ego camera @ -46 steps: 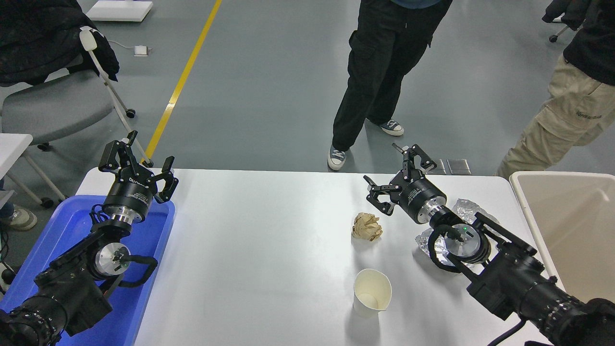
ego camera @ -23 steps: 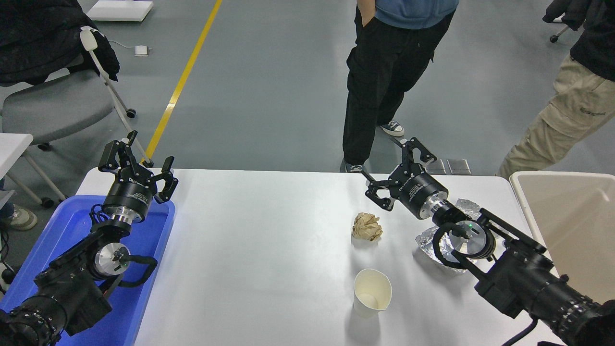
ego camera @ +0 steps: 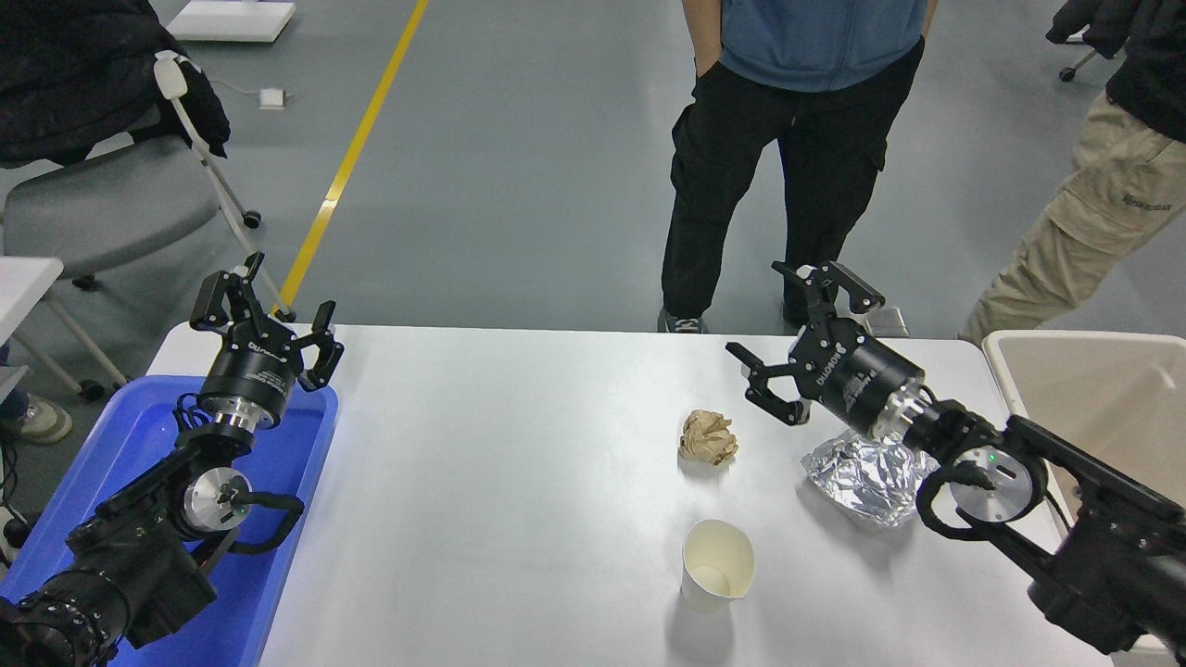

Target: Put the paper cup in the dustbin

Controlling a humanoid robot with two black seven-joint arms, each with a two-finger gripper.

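Note:
The white paper cup (ego camera: 716,564) stands upright near the table's front edge, right of the middle, its cream inside showing. The beige dustbin (ego camera: 1093,398) stands off the table's right end. My right gripper (ego camera: 800,335) is open and empty, held above the table's far right part, well behind the cup. My left gripper (ego camera: 262,313) is open and parked at the lower left over the blue tray.
A crumpled brown paper ball (ego camera: 708,437) lies behind the cup. A crinkled silver foil bag (ego camera: 866,471) lies under my right arm. A blue tray (ego camera: 102,472) sits at the table's left end. Two people (ego camera: 788,139) stand at the far side.
My right arm has risen and turned a little, uncovering more of the foil bag; its gripper stays open. A person has stepped closer to the table. The cup and my left arm have not moved.

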